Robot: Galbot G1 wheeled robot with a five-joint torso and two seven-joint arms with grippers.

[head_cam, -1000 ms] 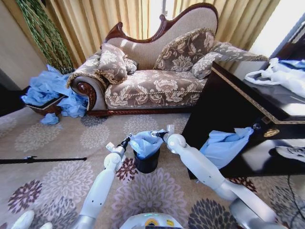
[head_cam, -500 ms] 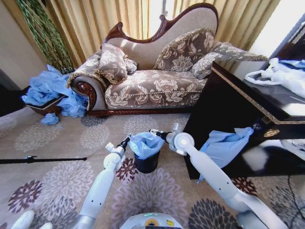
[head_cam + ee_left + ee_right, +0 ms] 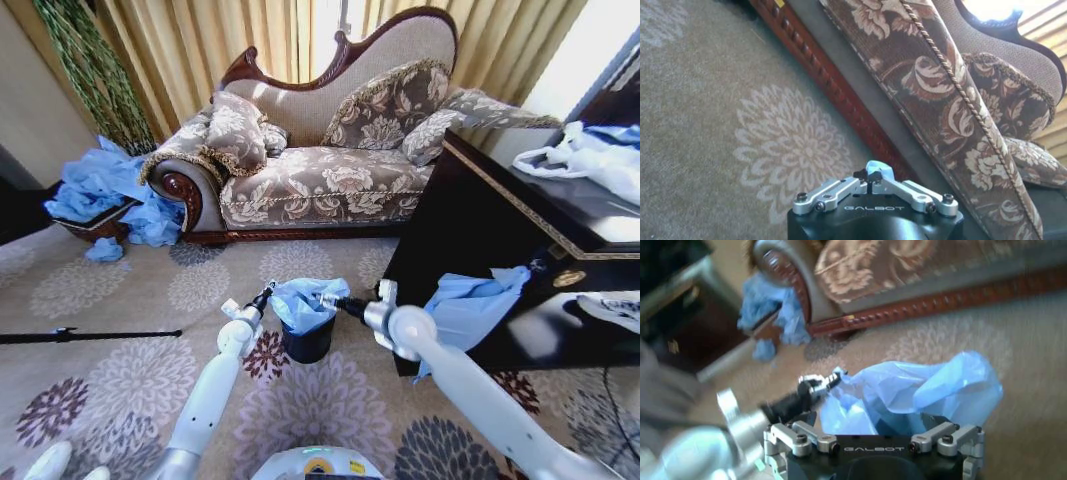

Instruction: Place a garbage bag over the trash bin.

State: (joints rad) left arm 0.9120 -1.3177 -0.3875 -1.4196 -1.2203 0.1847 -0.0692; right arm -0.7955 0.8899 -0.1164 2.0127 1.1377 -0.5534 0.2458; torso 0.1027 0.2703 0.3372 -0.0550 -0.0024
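Observation:
The black trash bin [image 3: 308,342] stands on the carpet in front of me. The light-blue garbage bag [image 3: 302,302] is bunched over its mouth and hides the rim. My left gripper [image 3: 265,296] is at the bag's left edge. In the left wrist view it [image 3: 872,177] is shut on a small fold of the blue plastic [image 3: 875,169]. My right gripper [image 3: 326,298] sits at the bag's right edge. In the right wrist view it [image 3: 873,437] is open, with the bag [image 3: 913,387] billowing just ahead of it and the left gripper [image 3: 819,383] holding the far edge.
A patterned sofa [image 3: 320,180] stands behind the bin. A dark table [image 3: 500,220] is close on the right, with a blue bag [image 3: 465,305] draped over its edge and a white plastic bag [image 3: 585,160] on top. A heap of blue bags [image 3: 95,190] lies far left, and a black rod [image 3: 90,335] lies on the carpet.
My right arm has swung nearer to me and its gripper has risen slightly at the bag's right edge. The bag has settled a little lower. The left gripper has held still.

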